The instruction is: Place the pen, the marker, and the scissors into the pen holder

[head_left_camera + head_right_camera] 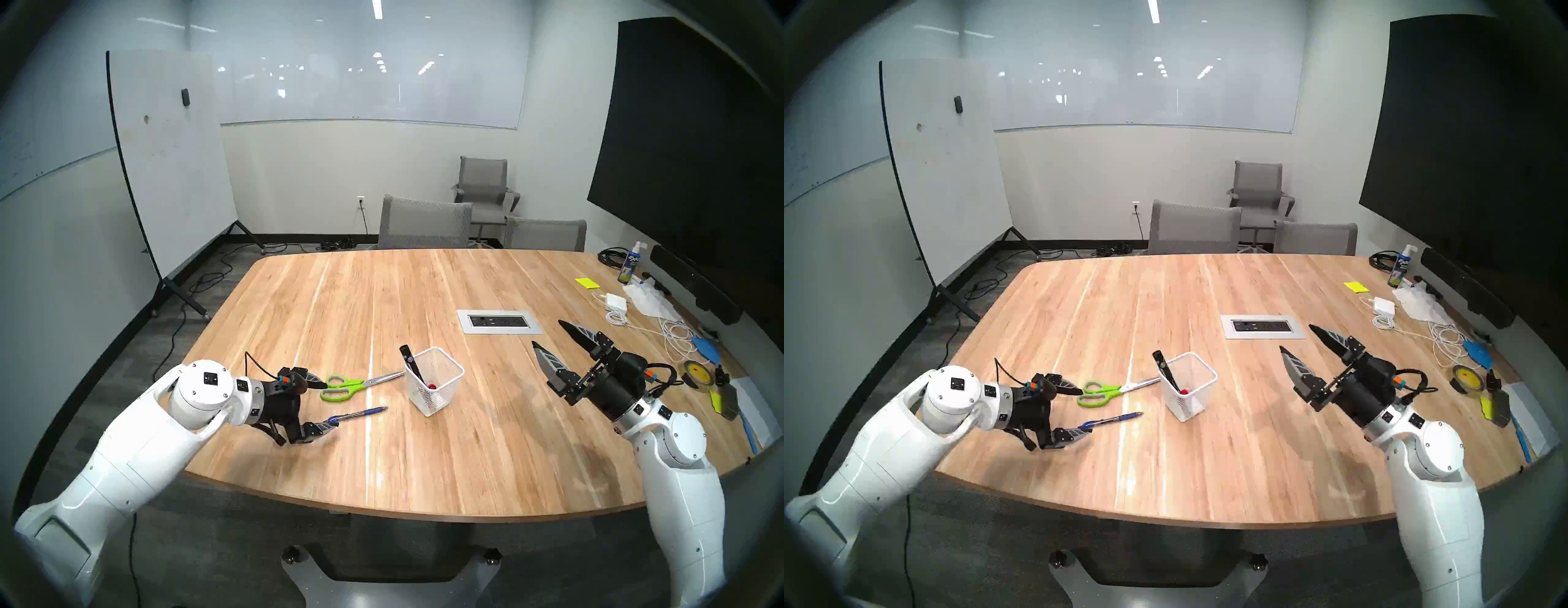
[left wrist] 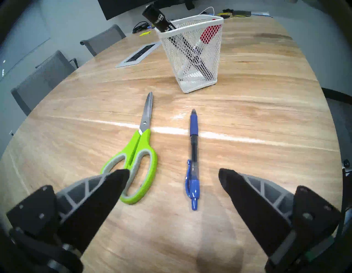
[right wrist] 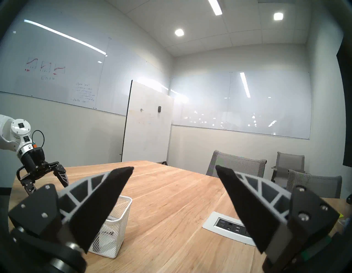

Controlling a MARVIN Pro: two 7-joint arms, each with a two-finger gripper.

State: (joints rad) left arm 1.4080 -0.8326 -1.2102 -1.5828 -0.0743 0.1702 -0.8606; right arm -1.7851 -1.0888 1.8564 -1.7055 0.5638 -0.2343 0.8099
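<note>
Thick black marker (image 2: 182, 45) already in white wire-mesh pen holder (image 2: 190, 31); slim blue pen (image 2: 193, 152) and lime-green-handled scissors (image 2: 136, 158) left on surface; both hands wide, empty.

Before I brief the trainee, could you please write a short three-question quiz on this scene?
1. True or false: the lime-green-handled scissors lie flat on the wooden table.
2. What already stands in the white wire-mesh pen holder? A) only the slim blue pen B) two markers C) nothing
3. Fill in: the left gripper jaws are ____.

Key: 1 true; 2 B; 3 open.
</note>
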